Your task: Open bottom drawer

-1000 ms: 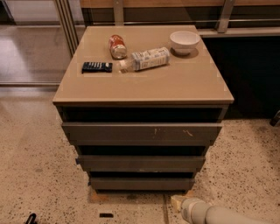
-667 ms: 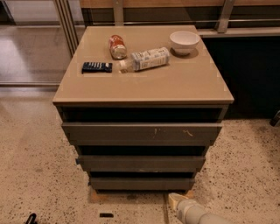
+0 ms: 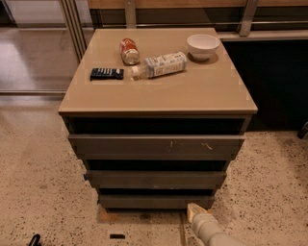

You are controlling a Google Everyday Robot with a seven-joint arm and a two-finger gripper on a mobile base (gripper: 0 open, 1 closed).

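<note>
One low arm [image 3: 215,235] slants up, gripper [image 3: 195,210] beside the bottom drawer [image 3: 154,202], grip unclear

Reads as an office or lab test space, not a home. Speckled terrazzo floor [image 3: 38,192] all round. Metal-framed glass partition [image 3: 72,29] at 11 o'clock, wood-topped rail [image 3: 192,4] on metal posts across 12 o'clock. Centre: grey drawer unit with a tan bench [image 3: 192,91] carrying break-room items: red can [image 3: 129,51] on its side, bottle [image 3: 161,65] lying flat, white bowl [image 3: 202,46], dark snack packet [image 3: 106,73]. Gripper [image 3: 196,211] sits low at 5 o'clock, just beside the right end of the bottom drawer [image 3: 154,202].
</note>
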